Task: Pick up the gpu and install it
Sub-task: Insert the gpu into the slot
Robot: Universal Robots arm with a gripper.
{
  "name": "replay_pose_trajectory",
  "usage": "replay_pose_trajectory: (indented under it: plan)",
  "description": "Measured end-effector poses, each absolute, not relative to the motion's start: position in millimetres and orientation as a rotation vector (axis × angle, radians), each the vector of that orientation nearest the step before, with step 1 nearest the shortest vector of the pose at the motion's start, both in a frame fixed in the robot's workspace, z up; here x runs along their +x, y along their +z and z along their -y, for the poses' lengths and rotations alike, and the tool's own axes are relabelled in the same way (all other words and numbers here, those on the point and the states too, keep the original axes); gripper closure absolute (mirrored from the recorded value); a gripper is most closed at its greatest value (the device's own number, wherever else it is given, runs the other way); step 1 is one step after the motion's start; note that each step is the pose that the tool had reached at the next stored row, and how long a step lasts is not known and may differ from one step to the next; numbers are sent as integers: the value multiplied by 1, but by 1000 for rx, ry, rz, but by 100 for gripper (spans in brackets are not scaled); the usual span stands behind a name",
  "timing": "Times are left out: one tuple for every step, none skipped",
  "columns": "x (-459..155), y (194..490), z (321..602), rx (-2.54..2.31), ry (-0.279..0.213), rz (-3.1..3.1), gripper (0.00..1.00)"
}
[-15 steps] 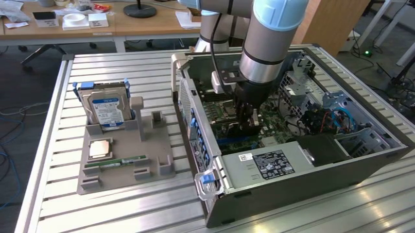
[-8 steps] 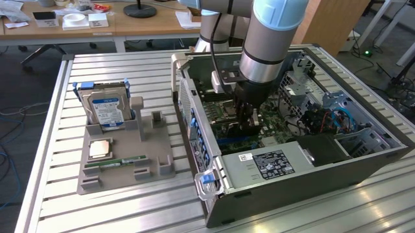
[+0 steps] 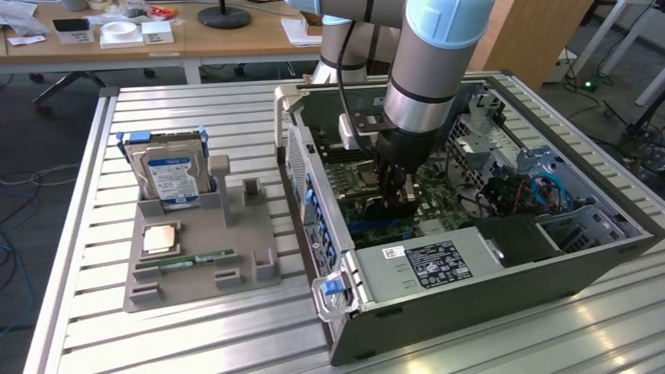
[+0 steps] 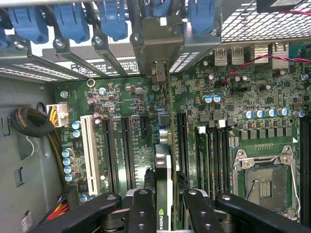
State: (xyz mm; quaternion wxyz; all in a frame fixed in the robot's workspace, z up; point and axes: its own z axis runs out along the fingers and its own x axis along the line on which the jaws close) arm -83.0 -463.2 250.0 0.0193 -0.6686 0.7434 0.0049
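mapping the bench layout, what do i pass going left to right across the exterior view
hard drive standing in the grey holder → computer case wall with blue clips → jaws shut on the gpu → blue cables

The thin dark gpu [image 4: 163, 170] stands on edge, gripped in the claw [image 4: 168, 206], just above the slots [image 4: 127, 145] of the green board [image 4: 243, 97].
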Motion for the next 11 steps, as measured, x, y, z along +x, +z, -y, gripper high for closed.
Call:
replay_pose_trajectory:
  plan:
    - [-83,250,463,-2075,15,-2307,74]
    - [-83,250,463,-2075,15,-2307,74]
    - [-83,250,463,-2075,15,-2307,74]
    - [-83,250,463,-2075,15,-2307,74]
    - [-83,250,463,-2075,15,-2307,74]
    - [-83,250,463,-2075,15,-2307,74]
    - [-83,250,463,-2075,15,-2307,74]
    - [-83,250,463,-2075,15,-2307,74]
    - [-83,250,463,-2075,15,-2307,74]
    - [-83,250,463,-2075,15,-2307,74]
    - [-83,250,463,-2075,15,-2307,74]
